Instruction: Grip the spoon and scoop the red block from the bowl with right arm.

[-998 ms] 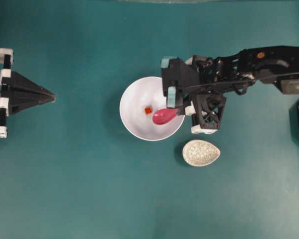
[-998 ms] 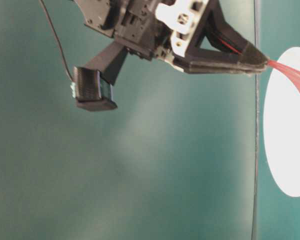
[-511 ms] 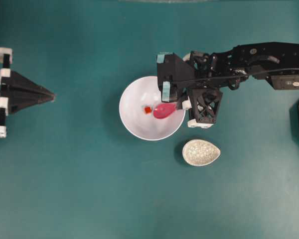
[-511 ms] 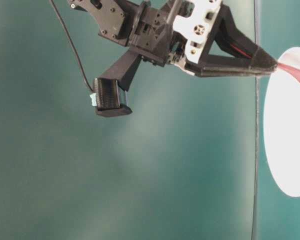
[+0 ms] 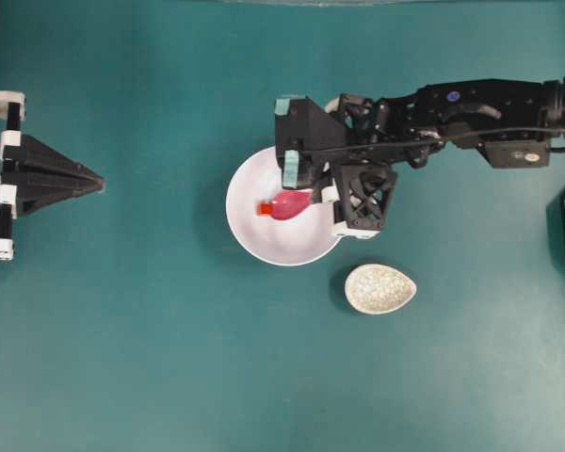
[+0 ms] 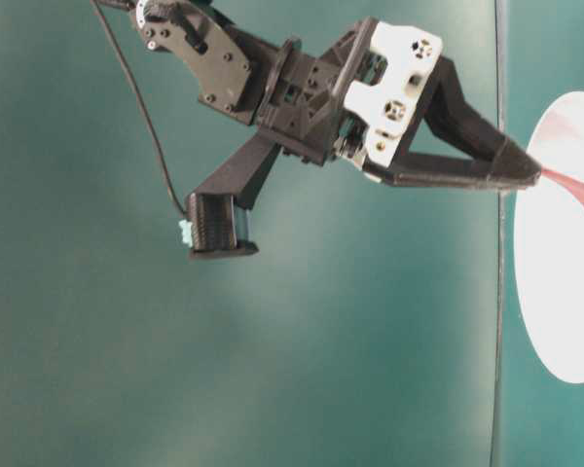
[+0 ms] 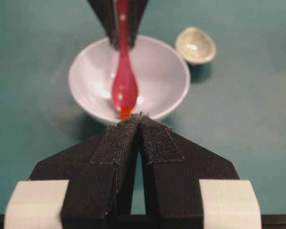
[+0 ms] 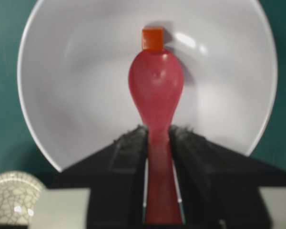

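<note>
The white bowl (image 5: 264,243) sits mid-table. My right gripper (image 5: 323,196) is over the bowl's right rim, shut on the handle of the pink-red spoon (image 5: 288,204). The scoop reaches into the bowl, and its tip touches the tiny red block (image 5: 264,208), which lies on the bowl's floor just beyond it. In the right wrist view the spoon (image 8: 156,90) runs straight out from my right gripper (image 8: 157,136) to the block (image 8: 152,38). My left gripper (image 5: 100,179) is shut and empty at the far left, pointing at the bowl (image 7: 162,71).
A small speckled egg-shaped dish (image 5: 380,288) lies just below and right of the bowl, close to the right arm. The right arm's links (image 5: 471,108) stretch in from the right edge. The table is teal cloth.
My right gripper has moved left over the bowl with the spoon. The scoop tip has come up against the red block, which has shifted a little left.
</note>
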Controlling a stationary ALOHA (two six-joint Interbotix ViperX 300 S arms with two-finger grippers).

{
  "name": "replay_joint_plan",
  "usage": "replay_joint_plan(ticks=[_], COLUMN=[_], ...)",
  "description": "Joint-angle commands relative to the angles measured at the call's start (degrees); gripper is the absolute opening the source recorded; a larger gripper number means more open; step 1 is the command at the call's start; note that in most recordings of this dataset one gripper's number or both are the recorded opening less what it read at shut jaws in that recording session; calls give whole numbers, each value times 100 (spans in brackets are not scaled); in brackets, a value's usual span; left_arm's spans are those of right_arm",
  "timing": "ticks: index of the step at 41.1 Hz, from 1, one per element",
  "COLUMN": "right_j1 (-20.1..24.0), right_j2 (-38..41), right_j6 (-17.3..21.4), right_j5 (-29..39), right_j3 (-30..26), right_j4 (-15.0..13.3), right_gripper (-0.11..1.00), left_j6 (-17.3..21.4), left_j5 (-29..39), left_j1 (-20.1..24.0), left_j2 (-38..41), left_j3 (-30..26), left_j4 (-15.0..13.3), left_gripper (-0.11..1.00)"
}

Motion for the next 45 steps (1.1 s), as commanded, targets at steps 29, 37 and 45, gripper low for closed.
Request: replay_joint_plan(ticks=[29, 37, 45], right_j1=[79, 79, 79], right_j2=[44, -53, -255], right_j6=[9, 9, 18], right_j5=[-378, -360, -378], right_j3=[-483, -510, -404], right_j4=[352, 352, 352], right_gripper=[25, 25, 25], left_j6=[0, 0, 0], left_j5=[-26, -26, -35], left_j1=[9, 9, 9], left_j2=[35, 44, 35], left_j3=[-70, -79, -79], left_j4=[18, 18, 18], left_gripper=[0, 0, 0])
